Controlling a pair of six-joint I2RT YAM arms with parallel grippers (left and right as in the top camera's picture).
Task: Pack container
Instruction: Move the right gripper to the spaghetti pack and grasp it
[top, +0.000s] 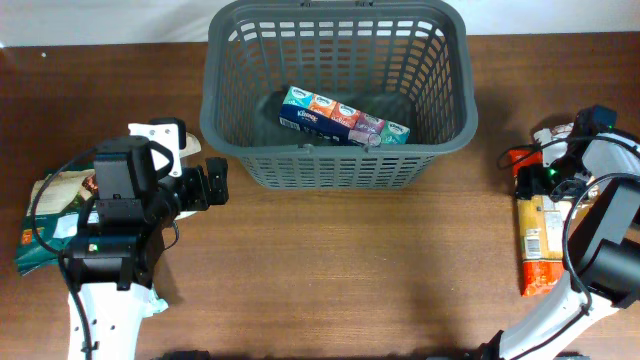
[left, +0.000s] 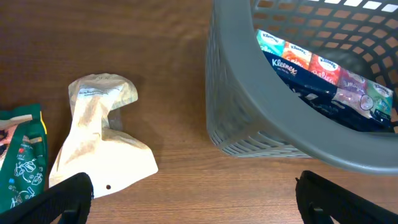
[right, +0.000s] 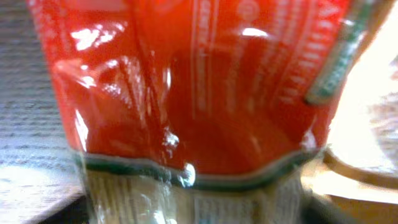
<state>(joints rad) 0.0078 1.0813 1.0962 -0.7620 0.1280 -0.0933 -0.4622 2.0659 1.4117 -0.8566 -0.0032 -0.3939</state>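
Stiff, light basket likely lifts best by its rim; left end effector gapes empty, right end effector maybe pinching slick red pack, unclear.

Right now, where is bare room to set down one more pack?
The table in front of the basket is bare. The basket floor is free left of the tissue pack. Crowded: green bag, paper bag left; snack packs right.
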